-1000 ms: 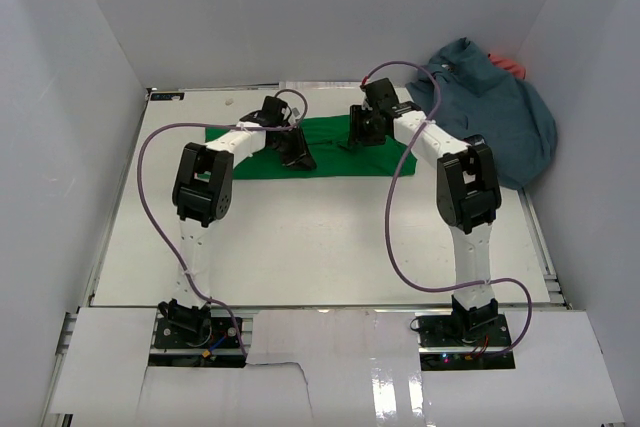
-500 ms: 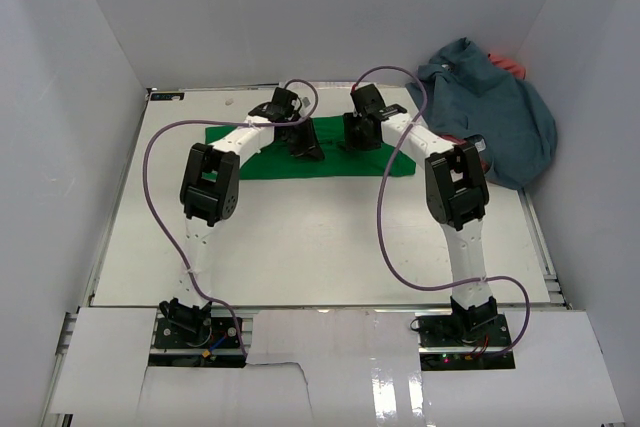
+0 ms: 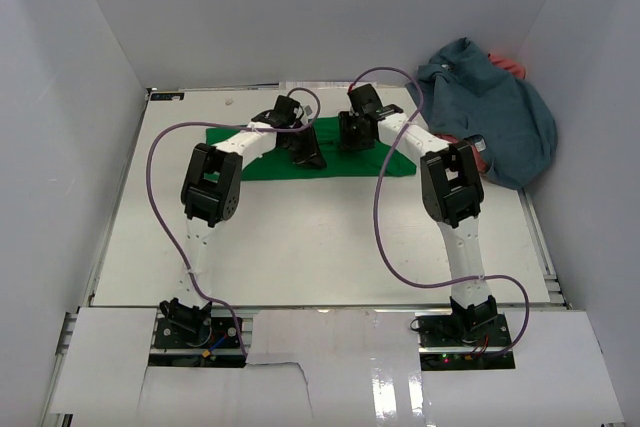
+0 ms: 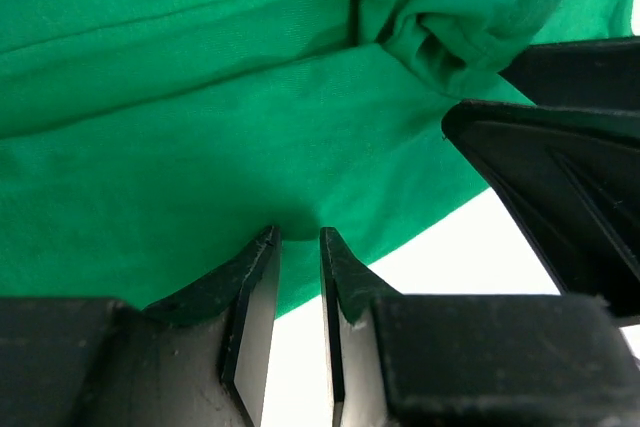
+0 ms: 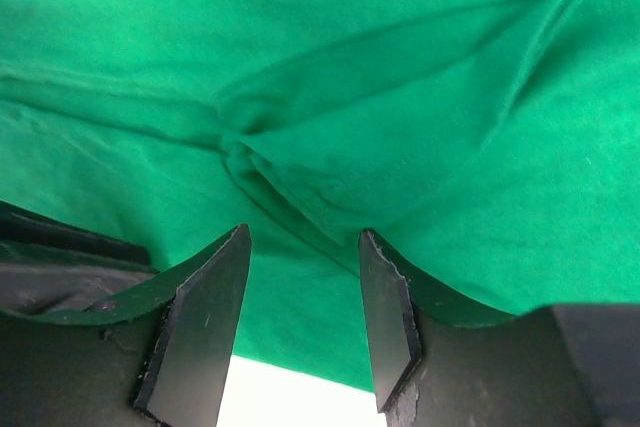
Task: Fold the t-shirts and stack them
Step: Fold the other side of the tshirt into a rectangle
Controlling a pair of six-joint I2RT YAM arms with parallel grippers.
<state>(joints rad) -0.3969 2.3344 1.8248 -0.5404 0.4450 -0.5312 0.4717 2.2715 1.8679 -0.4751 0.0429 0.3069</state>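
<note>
The green shirt [image 3: 345,161] lies as a flat strip across the far middle of the table [image 3: 300,237], with both arms reaching down onto it. The left gripper [image 4: 297,237] has its fingers nearly together at the cloth's edge; I cannot tell whether they pinch it. The right gripper [image 5: 300,237] has its fingers apart around a raised fold, grip unclear. The blue-grey shirt [image 3: 500,117] is heaped at the far right, with the red shirt [image 3: 510,65] peeking out behind it.
</note>
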